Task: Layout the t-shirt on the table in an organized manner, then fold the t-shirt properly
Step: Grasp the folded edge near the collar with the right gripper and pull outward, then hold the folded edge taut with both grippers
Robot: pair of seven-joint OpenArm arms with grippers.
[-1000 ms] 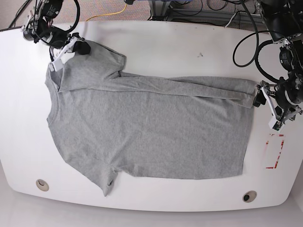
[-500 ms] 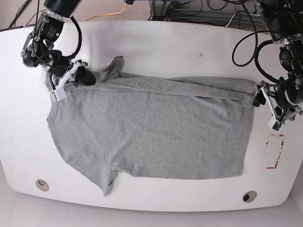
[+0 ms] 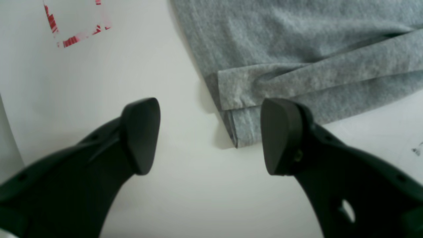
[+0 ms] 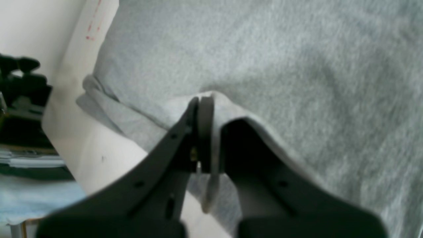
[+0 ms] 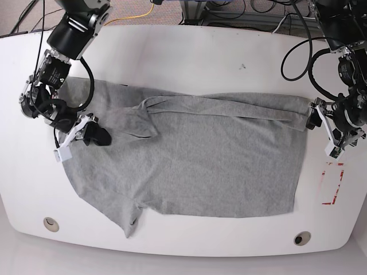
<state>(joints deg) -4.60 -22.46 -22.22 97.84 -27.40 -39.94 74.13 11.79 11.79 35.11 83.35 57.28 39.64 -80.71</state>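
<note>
So there's one heather-grey short-sleeved cotton t-shirt spread across the middle of one glossy white tabletop with curved edges, plus two small round grommets near the front edge, one on the base view's left and one on its right, and one red tape rectangle outline off to the right of the shirt's hem. Two arms are in play. The right gripper has its black fingers clamped tight on a fold of the shirt, and the wrist view shows the grey cloth pinched between them. The left gripper sits with its fingers spread wide, holding nothing, just beside the folded hem corner; one fingertip overlaps the fabric edge in the wrist view, can't tell if it actually touches. Compared to a second ago: the right gripper was up at the far corner of the shirt by the sleeve, and now it has dragged that sleeve down and inward over the chest, so the top edge is folded over. The left gripper hasn't budged.
</note>
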